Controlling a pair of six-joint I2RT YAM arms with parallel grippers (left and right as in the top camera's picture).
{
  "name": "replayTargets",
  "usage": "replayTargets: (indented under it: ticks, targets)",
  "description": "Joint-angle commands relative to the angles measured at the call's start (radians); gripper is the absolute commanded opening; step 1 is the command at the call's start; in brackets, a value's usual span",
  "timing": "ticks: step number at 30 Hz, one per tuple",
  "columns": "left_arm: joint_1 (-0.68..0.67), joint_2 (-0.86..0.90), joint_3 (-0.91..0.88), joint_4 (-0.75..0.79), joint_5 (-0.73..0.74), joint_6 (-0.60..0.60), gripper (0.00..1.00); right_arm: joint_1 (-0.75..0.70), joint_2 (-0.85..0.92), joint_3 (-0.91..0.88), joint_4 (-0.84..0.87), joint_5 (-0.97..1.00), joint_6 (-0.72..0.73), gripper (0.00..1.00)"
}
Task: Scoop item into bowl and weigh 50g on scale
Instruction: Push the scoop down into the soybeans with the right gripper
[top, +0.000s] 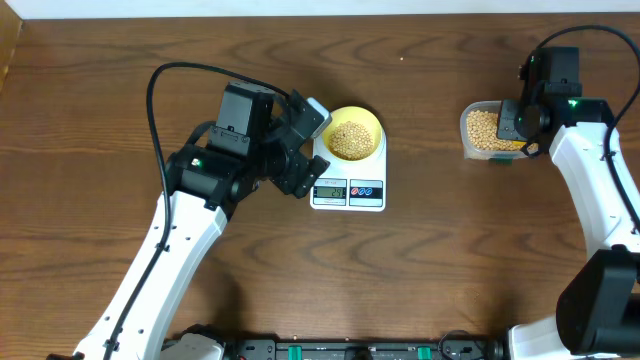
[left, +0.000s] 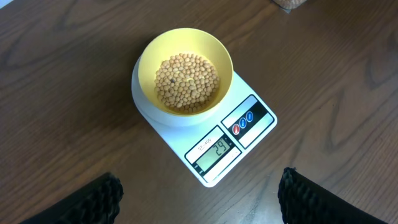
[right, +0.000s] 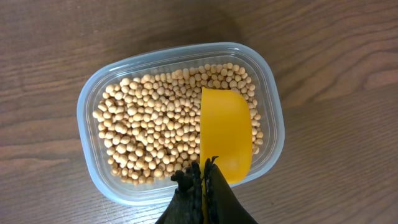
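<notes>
Smooth round bowl (left: 147, 67) of beans (left: 186, 81) near open left end effector (left: 200, 199); right end effector (right: 202, 180) closed, seemingly pinching glossy scoop (right: 225, 134).

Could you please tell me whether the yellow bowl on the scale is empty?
No, the yellow bowl holds a layer of tan beans.

I note a dark wood-grain table (top: 100, 100). Directly on it: a white scale (top: 348, 192) near the centre, and a clear plastic tub (right: 180, 51) well apart, toward the right edge.
</notes>
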Motion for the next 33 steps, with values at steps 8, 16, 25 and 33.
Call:
replayTargets:
  ticks: [8, 16, 25, 33]
  targets:
    - [0.005, -0.001, -0.007, 0.0, 0.013, -0.009, 0.82, -0.003, 0.0, -0.013, 0.014, 0.0, 0.013, 0.01]
    - [0.005, -0.001, -0.007, 0.0, 0.013, -0.009, 0.82, -0.002, 0.045, -0.013, 0.018, -0.011, 0.013, 0.01]
    - [0.005, -0.001, -0.007, 0.0, 0.013, -0.009, 0.82, -0.003, 0.052, -0.013, 0.022, 0.001, 0.008, 0.01]
    - [0.005, -0.001, -0.007, 0.0, 0.013, -0.009, 0.82, -0.003, 0.052, -0.061, 0.079, 0.001, -0.006, 0.01]
